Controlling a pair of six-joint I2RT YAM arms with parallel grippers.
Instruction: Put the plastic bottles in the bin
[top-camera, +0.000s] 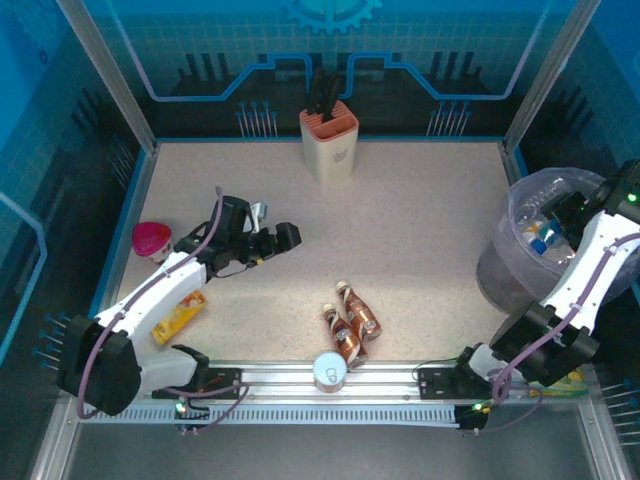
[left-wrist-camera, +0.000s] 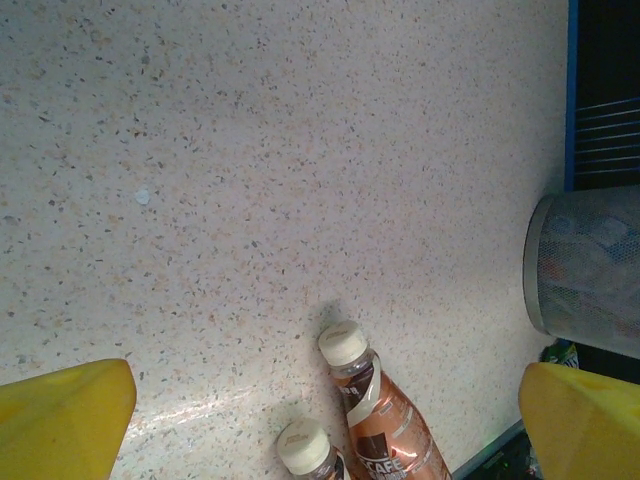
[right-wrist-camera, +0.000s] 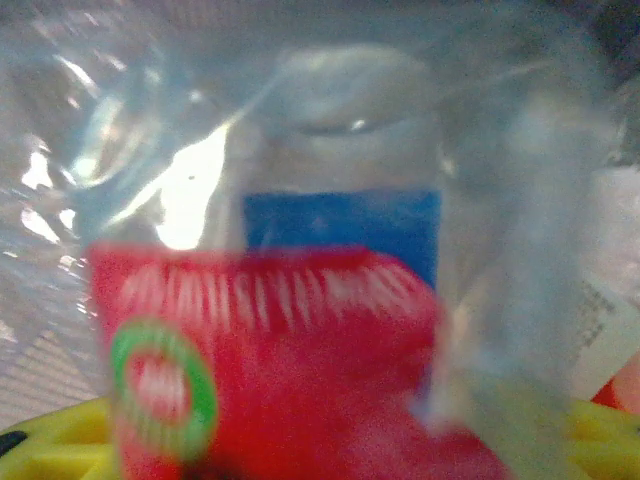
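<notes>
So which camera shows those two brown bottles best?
The top external view: both brown bottles lie whole, side by side. The left wrist view cuts them off at its bottom edge.

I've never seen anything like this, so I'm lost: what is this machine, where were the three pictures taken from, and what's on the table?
Two robot arms are bolted to a table's edge, each ending in a two-finger gripper. One picture looks down from overhead; the others come from wrist cameras. The left gripper hangs open and empty. On the table are two brown bottles, a silver can, a pink-lidded cup, a yellow packet and a knife block. The right gripper reaches into the bin; its camera shows a blurred red packet in front of a blue-labelled bottle, gripped or not I cannot tell.
</notes>
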